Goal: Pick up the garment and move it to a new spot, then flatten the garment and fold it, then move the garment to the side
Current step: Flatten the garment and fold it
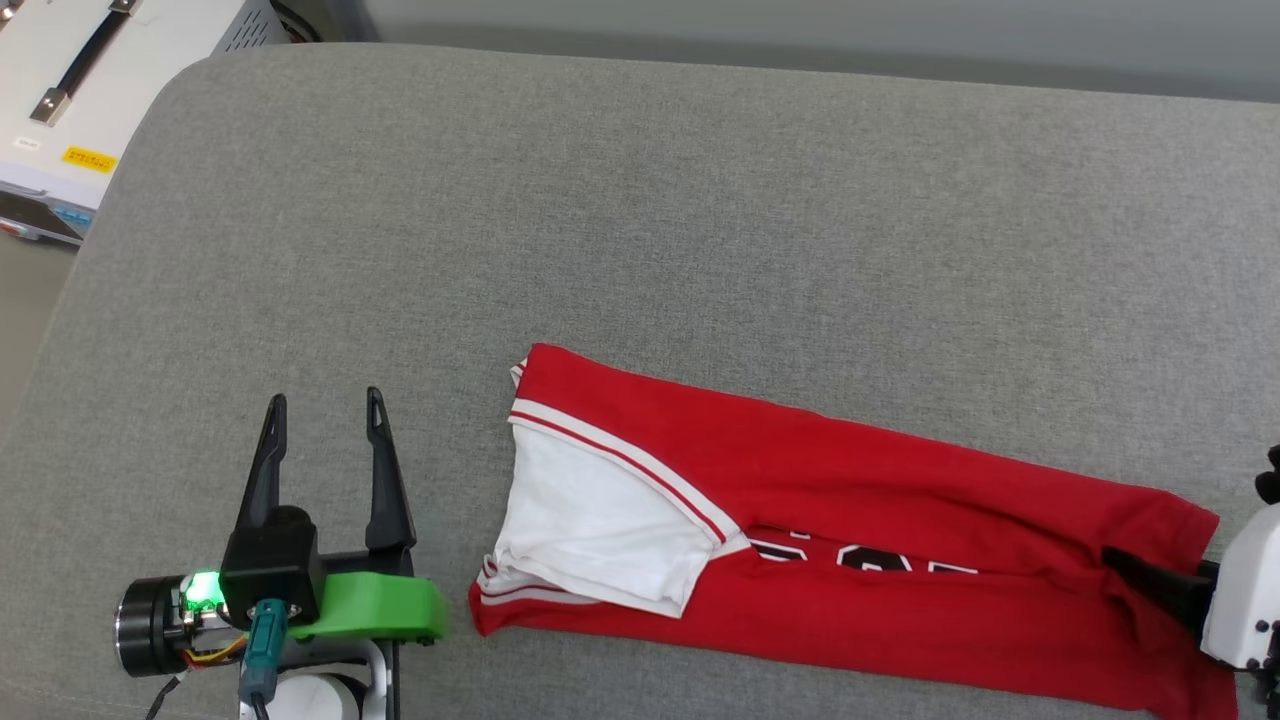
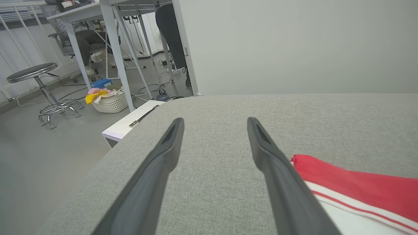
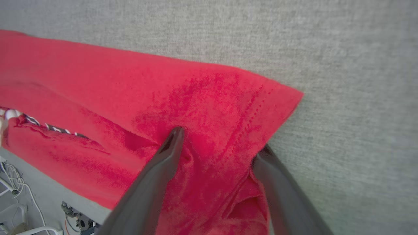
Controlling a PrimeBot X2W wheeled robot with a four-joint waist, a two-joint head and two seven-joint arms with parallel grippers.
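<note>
One lengthwise fold looks done: the garment (image 1: 850, 520) lies as a long red strip, white sleeve on top at its left end, near the front edge of the grey fabric tabletop (image 1: 640, 200). My right end effector (image 3: 221, 138) stands spread wide astride the hem corner, pinching nothing. My left end effector (image 1: 325, 398) is wide open and empty, just beside the sleeve end. Further folding and the move aside remain, I judge.
</note>
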